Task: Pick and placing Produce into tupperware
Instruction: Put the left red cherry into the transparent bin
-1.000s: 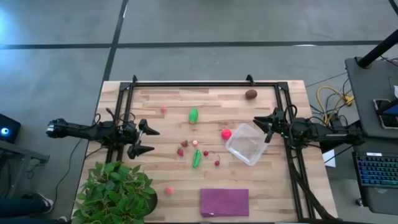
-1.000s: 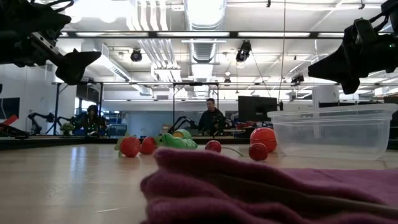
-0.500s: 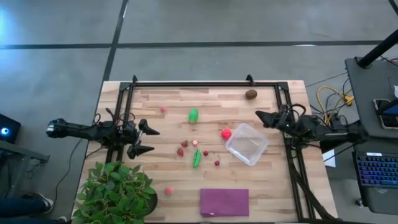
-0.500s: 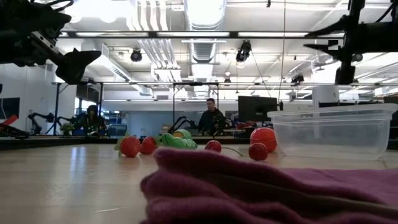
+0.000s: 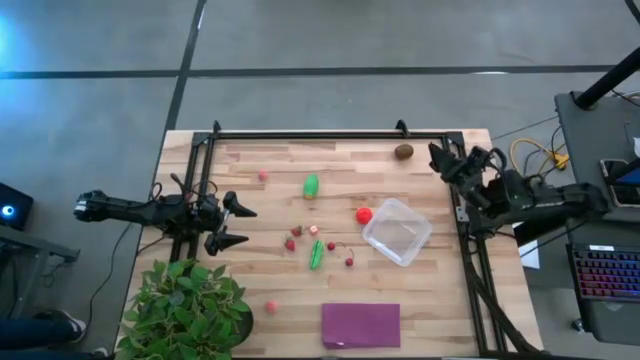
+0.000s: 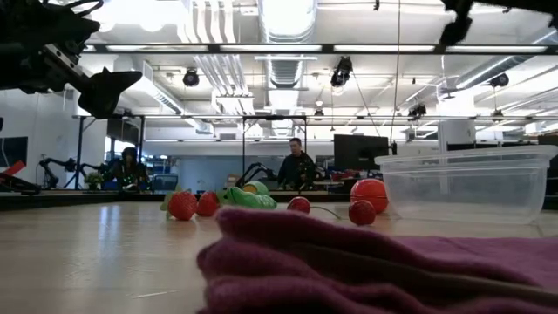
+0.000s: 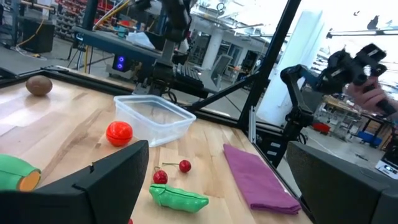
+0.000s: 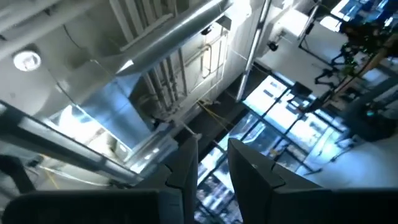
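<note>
The produce lies on the wooden table: a red ball (image 5: 364,214) beside the tupperware (image 5: 397,231), a brown oval (image 5: 403,152) near the far edge, a green piece (image 5: 311,186), a green pod (image 5: 316,253) and small red berries (image 5: 294,238) mid-table. The clear tupperware stands on its base at the centre right. My left gripper (image 5: 241,226) hovers open at the table's left side, pointing level at the produce (image 7: 177,197). My right gripper (image 5: 437,153) is part open, raised above the table's far right part and tipped up at the ceiling (image 8: 212,168). Neither holds anything.
A folded purple cloth (image 5: 361,325) lies at the near edge, filling the front of the low view (image 6: 366,262). A leafy potted plant (image 5: 185,310) stands at the near left corner. A black frame (image 5: 330,134) runs along the table's far and side edges. People stand in the room behind.
My right gripper has risen from beside the tupperware's far right corner, swung toward the table's far edge, and tipped and rolled until it points up at the ceiling. It has stayed part open. The produce and tupperware have not moved.
</note>
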You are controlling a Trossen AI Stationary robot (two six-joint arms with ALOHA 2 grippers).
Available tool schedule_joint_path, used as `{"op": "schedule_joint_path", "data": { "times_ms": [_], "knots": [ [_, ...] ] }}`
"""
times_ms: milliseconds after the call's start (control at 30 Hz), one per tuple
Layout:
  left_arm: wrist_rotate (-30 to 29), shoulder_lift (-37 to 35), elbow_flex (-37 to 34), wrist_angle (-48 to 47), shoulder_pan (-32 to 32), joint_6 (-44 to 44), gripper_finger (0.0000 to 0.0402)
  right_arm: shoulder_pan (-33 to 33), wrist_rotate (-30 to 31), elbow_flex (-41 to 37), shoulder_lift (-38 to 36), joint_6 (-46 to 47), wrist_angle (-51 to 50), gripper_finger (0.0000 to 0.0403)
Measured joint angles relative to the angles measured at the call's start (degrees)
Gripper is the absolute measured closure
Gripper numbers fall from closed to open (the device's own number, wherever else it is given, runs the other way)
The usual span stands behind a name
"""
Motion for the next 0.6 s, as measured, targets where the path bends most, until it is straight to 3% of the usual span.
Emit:
{"op": "schedule_joint_path", "data": {
  "times_ms": [200,300,367,433,533,600],
  "knots": [
    [0.00,0.02,0.00,0.00,0.00,0.01,0.0035,-0.04,-8.31,10.36,7.75,-3.22,-1.43,0.0321],
    [0.00,-0.02,0.00,-0.02,0.02,-0.01,0.0035,-0.11,-10.37,15.59,10.68,-2.31,-8.51,0.0323],
    [0.00,0.00,0.00,0.00,0.00,-0.01,0.0035,-0.38,-12.47,19.66,12.11,-1.09,-22.28,0.0325],
    [-0.02,0.04,0.00,-0.04,0.01,0.00,0.0035,-0.97,-16.00,25.02,13.13,-0.22,-45.05,0.0324],
    [-0.02,-0.02,0.00,-0.04,0.00,-0.01,0.0035,0.36,-16.64,32.99,17.83,3.07,-77.25,0.0314],
    [0.00,-0.02,0.00,0.00,0.02,0.01,0.0035,2.48,-16.66,36.56,21.76,2.74,-91.41,0.0304]
  ]
}}
